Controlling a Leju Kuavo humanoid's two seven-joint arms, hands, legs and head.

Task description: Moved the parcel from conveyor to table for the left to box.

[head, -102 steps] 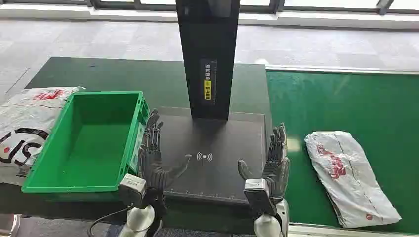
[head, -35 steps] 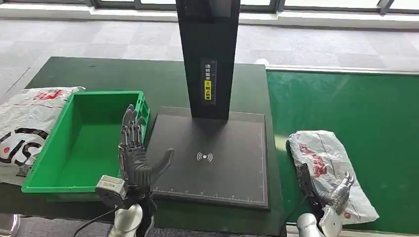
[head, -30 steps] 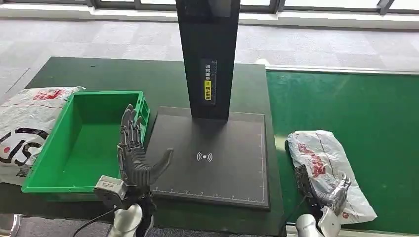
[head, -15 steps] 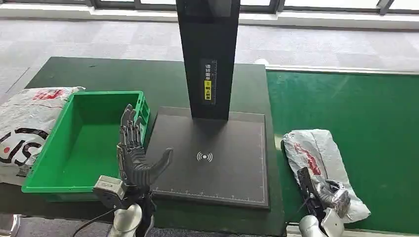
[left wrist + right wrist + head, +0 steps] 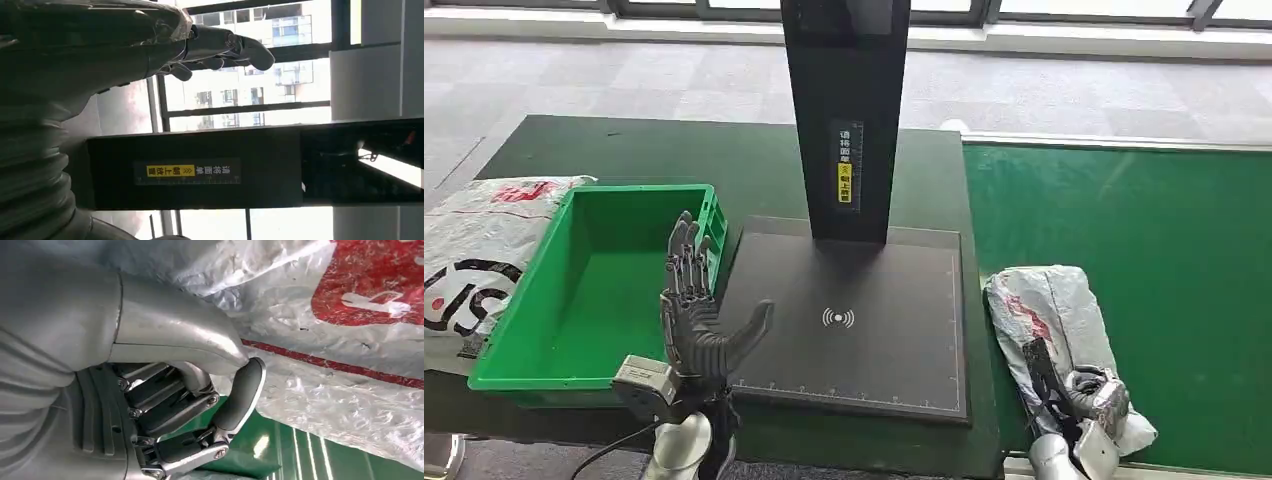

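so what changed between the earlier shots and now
The right hand swung from the scanner pad out to the conveyor and reached over the parcel, which has bunched up and slid toward the pad. The left hand shifted slightly left, open. The green bin stayed put.

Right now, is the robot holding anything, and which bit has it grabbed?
No. The right hand is at the white parcel's near end but isn't gripping it. The left hand holds nothing.
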